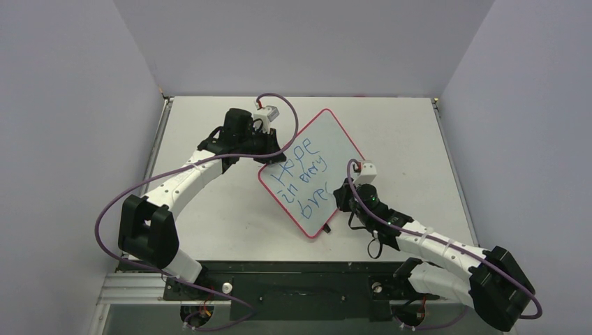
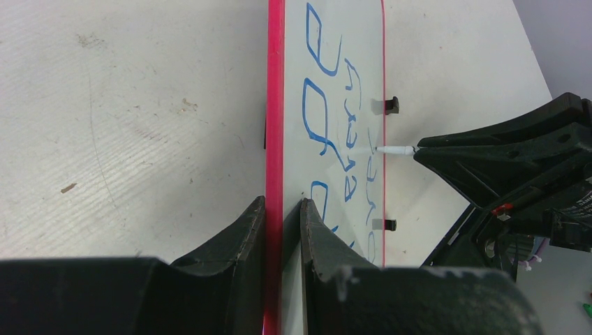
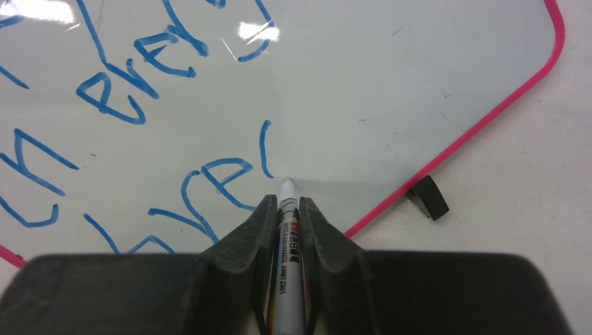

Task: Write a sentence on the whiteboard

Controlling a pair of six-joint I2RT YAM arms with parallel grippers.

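The left claw [image 2: 283,207] pinches the red-pink rim of the flat, glossy white rectangular whiteboard [image 2: 366,56], which runs straight ahead between its fingers. The right claw [image 3: 286,204] clamps a white marker pen [image 3: 288,241]. The pen's tip touches the board just ahead, beside the blue hand-drawn sentence [image 3: 132,98].

The top external camera looks down from high at the near side over the whole table [image 1: 227,223]. The left wrist camera skims close along the whiteboard [image 2: 366,42], facing far-right. The right wrist camera peers closely down the marker [image 3: 288,237] onto it. All three share the sentence [image 1: 300,176].
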